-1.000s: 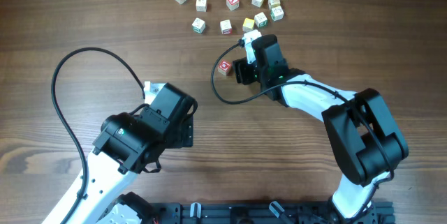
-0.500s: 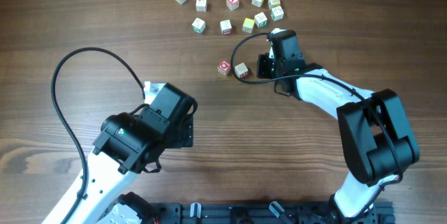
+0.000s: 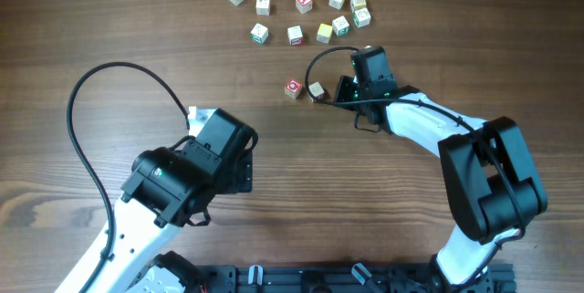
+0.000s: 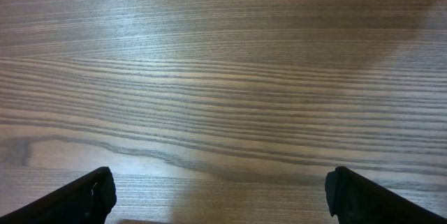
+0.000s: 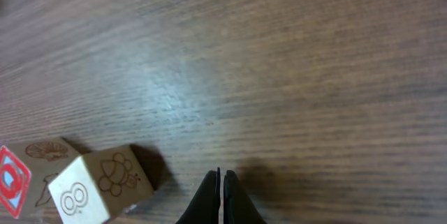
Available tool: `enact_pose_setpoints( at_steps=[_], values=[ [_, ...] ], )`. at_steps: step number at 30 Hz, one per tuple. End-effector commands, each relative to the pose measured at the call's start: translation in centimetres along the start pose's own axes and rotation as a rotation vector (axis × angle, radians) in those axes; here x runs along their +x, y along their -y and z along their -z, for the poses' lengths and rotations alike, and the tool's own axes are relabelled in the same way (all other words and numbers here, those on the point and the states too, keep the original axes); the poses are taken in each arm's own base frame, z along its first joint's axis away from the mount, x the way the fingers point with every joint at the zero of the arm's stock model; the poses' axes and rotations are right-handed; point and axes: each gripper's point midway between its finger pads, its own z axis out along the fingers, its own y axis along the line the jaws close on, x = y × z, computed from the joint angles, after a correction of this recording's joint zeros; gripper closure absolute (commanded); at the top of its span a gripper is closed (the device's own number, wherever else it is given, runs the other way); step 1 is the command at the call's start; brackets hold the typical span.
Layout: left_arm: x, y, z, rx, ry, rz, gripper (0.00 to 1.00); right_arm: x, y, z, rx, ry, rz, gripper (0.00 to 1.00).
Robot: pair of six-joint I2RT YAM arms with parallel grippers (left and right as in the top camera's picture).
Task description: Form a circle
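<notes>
Pale wooden letter cubes (image 3: 304, 3) lie loosely scattered at the far side of the bench (image 3: 109, 19). Two more, a red-marked cube (image 3: 293, 88) and a plain-topped cube (image 3: 317, 90), sit side by side nearer in. The right gripper (image 5: 222, 182), pinched closed on nothing, hovers just beside them. The left gripper (image 4: 220, 189) hangs wide open over bare wood.

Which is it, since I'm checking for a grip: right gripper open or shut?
Shut and empty. In the right wrist view the right gripper has its fingertips pressed together with nothing between them.
</notes>
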Motion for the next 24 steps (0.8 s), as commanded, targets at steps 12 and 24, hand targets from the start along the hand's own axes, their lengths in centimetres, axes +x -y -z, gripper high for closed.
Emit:
enact_pose_setpoints(
  at_steps=[12, 24],
  values=[
    [-0.1, -0.3, 0.0, -0.011, 0.008, 0.007, 0.00, 0.6, -0.3, 0.3, -0.008, -0.007, -0.056, 0.96],
    [-0.1, -0.3, 0.0, -0.011, 0.009, 0.007, 0.00, 1.2, -2.2, 0.3, -0.088, -0.033, -0.049, 0.96]
  ],
)
